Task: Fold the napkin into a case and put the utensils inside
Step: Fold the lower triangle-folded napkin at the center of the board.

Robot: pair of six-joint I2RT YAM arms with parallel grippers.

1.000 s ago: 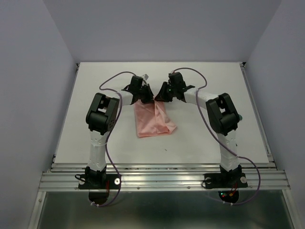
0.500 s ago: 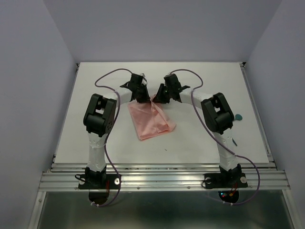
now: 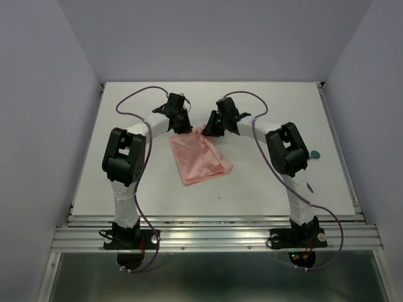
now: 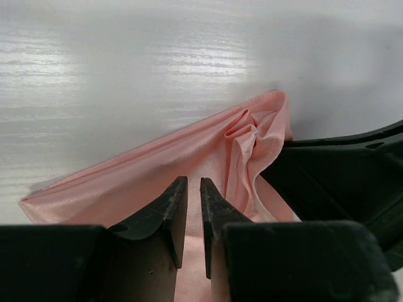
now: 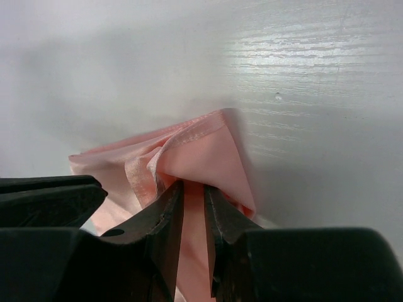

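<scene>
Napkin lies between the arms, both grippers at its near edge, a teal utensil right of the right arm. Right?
No. The left gripper and right gripper are at the napkin's far edge, not the near one; the top external view shows it. The rest stands, teal utensil included.

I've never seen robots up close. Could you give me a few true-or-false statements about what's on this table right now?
1. The napkin is salmon-pink. True.
2. The utensils are already tucked inside it. False: a teal utensil lies on the table, well to the napkin's right.
3. The right gripper is part open at a bunched corner of the napkin. True.
4. The napkin hangs over the table's edge. False: it lies wholly on the table, near the middle.
</scene>
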